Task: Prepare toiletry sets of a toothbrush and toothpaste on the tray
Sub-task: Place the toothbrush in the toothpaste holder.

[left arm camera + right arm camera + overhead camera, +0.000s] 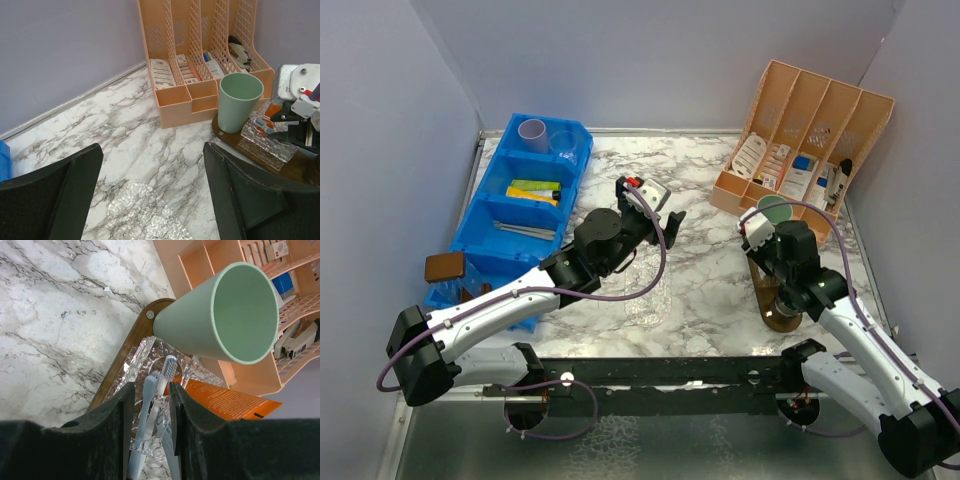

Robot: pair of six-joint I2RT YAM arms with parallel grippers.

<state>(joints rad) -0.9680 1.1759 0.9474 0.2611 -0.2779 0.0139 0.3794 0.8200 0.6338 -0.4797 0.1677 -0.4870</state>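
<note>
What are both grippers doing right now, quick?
Left gripper: open, holding nothing.
Right gripper: jaws narrow around two toothbrushes; whether it grips them cannot be told.

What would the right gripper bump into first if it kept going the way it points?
The right gripper would likely meet the two toothbrushes in the clear cup, which stand between its fingers; the mint green cup seems farther on.

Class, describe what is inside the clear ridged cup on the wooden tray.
Two toothbrushes are in the clear ridged cup. The right gripper's fingers cover much of it, so anything else inside is hidden.
</note>
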